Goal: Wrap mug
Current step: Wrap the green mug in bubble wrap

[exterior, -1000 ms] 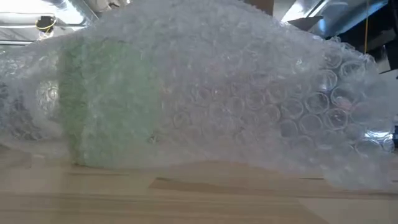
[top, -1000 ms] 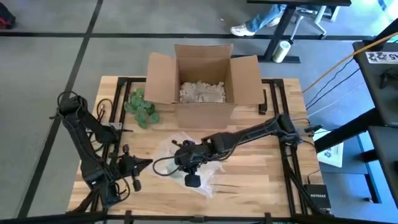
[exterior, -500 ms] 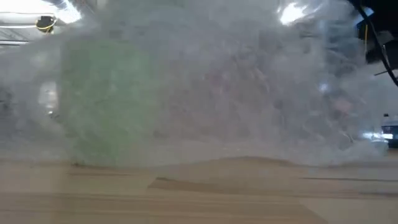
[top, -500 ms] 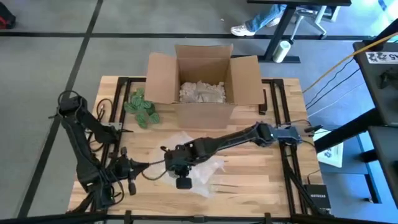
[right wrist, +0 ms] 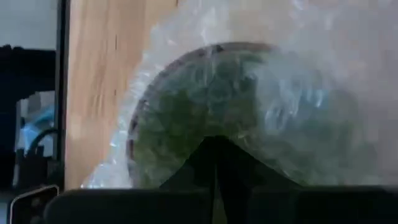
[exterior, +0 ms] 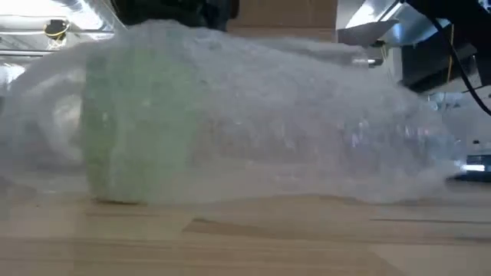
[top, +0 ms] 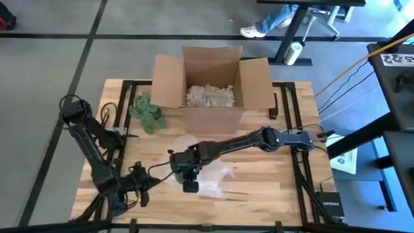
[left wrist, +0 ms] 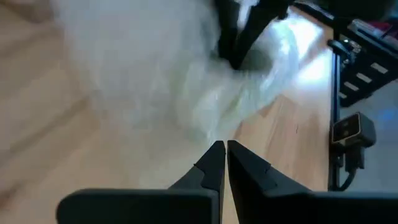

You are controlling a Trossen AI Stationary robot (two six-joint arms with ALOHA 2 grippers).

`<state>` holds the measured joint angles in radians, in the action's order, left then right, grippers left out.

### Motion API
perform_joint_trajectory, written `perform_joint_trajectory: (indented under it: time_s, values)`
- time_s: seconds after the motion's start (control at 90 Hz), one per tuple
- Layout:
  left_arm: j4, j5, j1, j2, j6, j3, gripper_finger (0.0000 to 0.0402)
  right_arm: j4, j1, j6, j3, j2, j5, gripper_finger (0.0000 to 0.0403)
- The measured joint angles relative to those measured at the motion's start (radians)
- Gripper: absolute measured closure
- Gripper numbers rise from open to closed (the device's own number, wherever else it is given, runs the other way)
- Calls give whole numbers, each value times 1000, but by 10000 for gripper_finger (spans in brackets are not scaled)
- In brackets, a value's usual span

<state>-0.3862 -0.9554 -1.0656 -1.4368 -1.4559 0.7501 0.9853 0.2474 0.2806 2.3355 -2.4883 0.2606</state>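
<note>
A green mug (exterior: 138, 130) stands on the table inside clear bubble wrap (exterior: 307, 130), which drapes over it and trails toward the table's right. In the high view the bubble wrap (top: 210, 173) lies at the table's middle, near the front. My right gripper (top: 187, 175) hovers over the covered mug (right wrist: 236, 106), pointing down, shut on the wrap. My left gripper (left wrist: 224, 148) is shut with nothing between its fingers. It sits low near the front left (top: 149, 184), short of the wrap's edge. My right gripper comes at the bubble wrap from above, its shut fingers (right wrist: 214, 155) at the wrap over the mug's open rim (right wrist: 205, 53). The fingers themselves hide the place of contact, so layer or edge cannot be told. The wrap lies slack over the mug and on the table.
An open cardboard box (top: 210, 81) with crumpled paper filling stands at the table's far middle. A green leafy bunch (top: 147, 110) lies left of it. Black frame rails (top: 291, 103) run along the table's sides. Bare wood shows near the front right.
My right gripper has gone toward the table's left with the bubble wrap, drawing it over the mug. The wrap's right part has sunk lower and flatter. My left gripper has stayed about where it was.
</note>
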Motion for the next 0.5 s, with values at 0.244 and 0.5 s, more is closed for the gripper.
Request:
perform_joint_trajectory:
  time_s: [0.244,0.5]
  values:
    - [142,87,89,-38,47,-84,402,-27,1,0,0,-6,9,403]
    - [276,200,177,-103,140,-106,402,-39,1,-1,5,-6,21,403]
